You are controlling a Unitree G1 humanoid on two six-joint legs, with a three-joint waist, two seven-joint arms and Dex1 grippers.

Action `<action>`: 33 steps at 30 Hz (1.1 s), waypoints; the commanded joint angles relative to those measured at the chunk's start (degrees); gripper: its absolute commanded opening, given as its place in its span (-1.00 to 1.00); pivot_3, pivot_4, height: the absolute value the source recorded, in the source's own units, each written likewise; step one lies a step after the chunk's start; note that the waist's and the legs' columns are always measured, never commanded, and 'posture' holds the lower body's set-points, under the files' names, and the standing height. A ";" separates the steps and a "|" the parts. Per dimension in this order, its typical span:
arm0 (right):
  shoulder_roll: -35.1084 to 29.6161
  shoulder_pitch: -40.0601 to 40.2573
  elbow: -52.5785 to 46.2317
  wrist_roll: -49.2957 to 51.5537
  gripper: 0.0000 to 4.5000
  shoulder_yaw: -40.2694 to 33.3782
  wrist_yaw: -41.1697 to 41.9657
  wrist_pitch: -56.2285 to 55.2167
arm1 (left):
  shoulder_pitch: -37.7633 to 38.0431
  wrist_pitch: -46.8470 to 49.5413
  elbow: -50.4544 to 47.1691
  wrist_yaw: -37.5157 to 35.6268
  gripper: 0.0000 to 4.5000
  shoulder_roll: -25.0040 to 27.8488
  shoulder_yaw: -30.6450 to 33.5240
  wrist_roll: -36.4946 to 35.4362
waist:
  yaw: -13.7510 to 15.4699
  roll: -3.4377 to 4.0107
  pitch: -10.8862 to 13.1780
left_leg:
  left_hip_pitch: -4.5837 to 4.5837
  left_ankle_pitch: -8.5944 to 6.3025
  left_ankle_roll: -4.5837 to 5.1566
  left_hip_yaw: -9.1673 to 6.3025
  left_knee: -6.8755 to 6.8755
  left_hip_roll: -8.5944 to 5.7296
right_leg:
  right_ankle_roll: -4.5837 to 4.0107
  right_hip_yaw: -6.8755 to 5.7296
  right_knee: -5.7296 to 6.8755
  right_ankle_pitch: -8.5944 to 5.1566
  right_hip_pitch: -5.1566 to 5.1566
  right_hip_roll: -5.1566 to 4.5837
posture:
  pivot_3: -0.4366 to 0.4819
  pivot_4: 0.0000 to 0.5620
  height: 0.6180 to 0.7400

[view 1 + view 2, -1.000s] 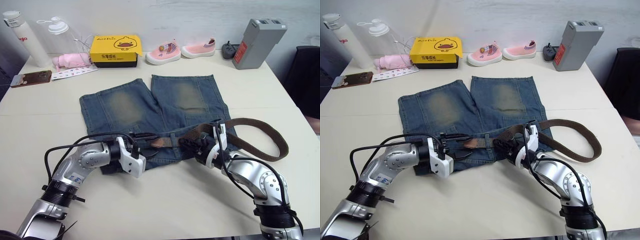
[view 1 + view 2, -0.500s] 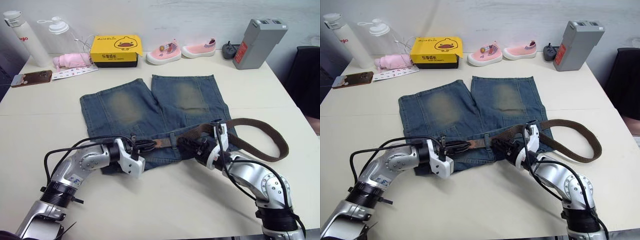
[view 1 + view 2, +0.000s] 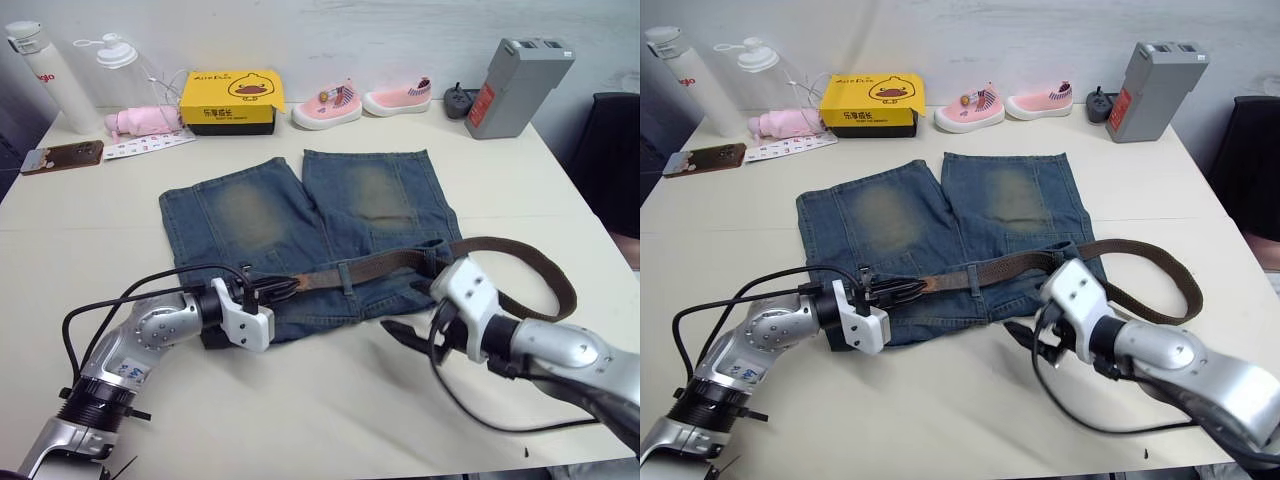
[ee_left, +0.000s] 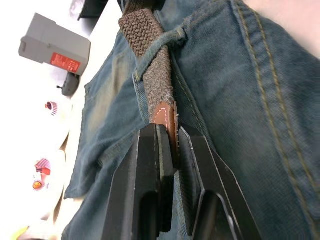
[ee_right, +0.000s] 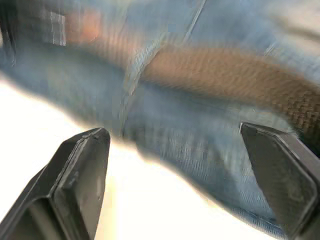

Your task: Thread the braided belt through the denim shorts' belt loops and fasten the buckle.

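Observation:
The denim shorts (image 3: 300, 210) lie flat mid-table, waistband toward me. The braided belt (image 3: 400, 262) runs along the waistband under two belt loops (image 3: 345, 273), then curves out in a wide bend (image 3: 560, 290) to the right. My left gripper (image 3: 275, 290) is shut on the belt's tan leather tip (image 4: 164, 115), with both fingers (image 4: 150, 165) clamped on it. My right gripper (image 3: 405, 330) hovers open just in front of the waistband, apart from the belt, and its fingers (image 5: 80, 185) are spread wide. The buckle is hidden.
Along the back edge stand two bottles (image 3: 45, 75), a yellow box (image 3: 232, 100), pink shoes (image 3: 360, 100) and a grey device (image 3: 515, 85). A phone (image 3: 62, 155) lies at the far left. A dark chair (image 3: 610, 160) stands beside the table's right edge.
My right gripper let go of the belt, opened wide and drew back toward the near edge. My left gripper closed on the belt tip and pulled it left, straightening the belt along the waistband.

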 commanded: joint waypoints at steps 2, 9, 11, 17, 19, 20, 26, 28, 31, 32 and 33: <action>0.30 -2.85 5.80 -24.74 0.96 8.84 4.43 -8.99 | 1.05 0.32 -3.84 -0.90 -0.81 1.32 1.91 -3.23 | 0.00 -0.05 0.01 | 0.01 0.00 -0.01 -0.01 0.00 0.00 | 0.00 -0.02 -0.13 0.00 0.01 0.01 | -0.05 -0.47 -0.15; 5.92 -3.91 13.01 -36.61 0.74 10.43 6.57 -8.95 | 2.67 1.46 -6.59 -2.30 -0.81 2.75 3.42 -5.60 | 0.00 -0.12 -0.02 | 0.20 0.04 -0.07 -0.07 0.00 0.00 | 0.00 -0.09 -0.13 0.00 0.29 0.01 | -0.05 -0.47 -0.15; 8.13 -3.58 14.55 -36.36 0.39 8.88 7.30 -5.98 | 2.88 1.50 -6.71 -2.38 -0.81 3.16 3.76 -5.72 | 0.00 -0.12 -0.02 | 0.28 0.03 -0.09 -0.13 0.02 0.07 | 0.00 -0.27 -0.23 0.00 0.51 0.01 | -0.05 -0.47 -0.15; 10.76 -0.34 15.77 -31.77 -0.87 0.98 10.37 2.06 | 2.34 1.64 -6.02 -2.37 -0.81 3.28 3.81 -5.69 | 0.60 -0.11 -0.02 | 0.33 0.01 -0.09 -0.60 0.08 0.18 | 0.01 -0.53 -0.26 0.01 0.82 0.00 | -0.05 -0.47 -0.15; 11.03 0.70 15.07 -29.47 -0.97 -2.91 11.47 5.18 | 2.12 0.74 -5.41 -2.67 -0.81 3.47 3.44 -5.50 | 1.11 -0.11 -0.02 | 0.32 -0.01 -0.06 -0.68 0.12 0.16 | 0.03 -0.61 -0.31 0.02 0.89 -0.01 | -0.05 -0.47 -0.15; 10.78 1.18 14.95 -28.99 -0.97 -4.63 11.82 6.35 | 2.01 0.12 -5.13 -2.74 -0.81 3.56 3.17 -5.15 | 1.46 -0.11 -0.02 | 0.31 -0.02 -0.05 -0.69 0.13 0.15 | 0.03 -0.61 -0.32 0.02 0.90 -0.01 | -0.05 -0.47 -0.15; 9.61 3.64 14.99 -28.61 -0.97 -10.77 12.86 10.37 | 1.31 -0.69 -5.71 -3.02 -0.81 2.17 1.73 -4.82 | 2.33 -0.10 -0.02 | 0.23 -0.05 0.01 -0.75 0.19 -0.03 | 0.08 -0.73 -0.41 0.05 0.99 -0.12 | -0.05 -0.47 -0.15; 9.34 4.71 14.62 -28.74 -0.97 -12.21 12.99 11.65 | 0.98 -0.57 -5.92 -2.95 -0.81 1.67 1.32 -4.70 | 2.42 -0.10 -0.02 | 0.23 -0.05 0.01 -0.75 0.18 -0.12 | 0.09 -0.74 -0.42 0.05 0.99 -0.12 | -0.05 -0.47 -0.15; 9.41 5.87 14.08 -29.08 -0.97 -13.61 12.68 13.55 | 1.18 -0.88 -6.06 -2.89 -0.81 1.36 0.91 -4.62 | 2.75 -0.09 -0.01 | 0.22 -0.05 0.01 -0.73 0.16 -0.17 | 0.09 -0.77 -0.43 0.05 1.00 -0.12 | -0.05 -0.47 -0.15; 9.56 6.15 13.90 -29.12 -0.97 -14.11 12.71 14.07 | 1.45 -1.02 -6.21 -3.00 -0.81 1.35 0.92 -4.66 | 2.76 -0.09 -0.01 | 0.20 -0.05 0.01 -0.73 0.16 -0.19 | 0.09 -0.80 -0.45 0.05 1.00 -0.12 | -0.05 -0.47 -0.15; 9.25 6.61 13.87 -29.50 -0.97 -14.49 12.89 14.24 | 2.05 -1.36 -6.33 -3.15 -0.81 1.65 1.03 -4.74 | 2.84 -0.09 -0.01 | 0.21 -0.05 0.01 -0.72 0.16 -0.20 | 0.09 -0.81 -0.46 0.06 1.01 -0.12 | -0.05 -0.47 -0.15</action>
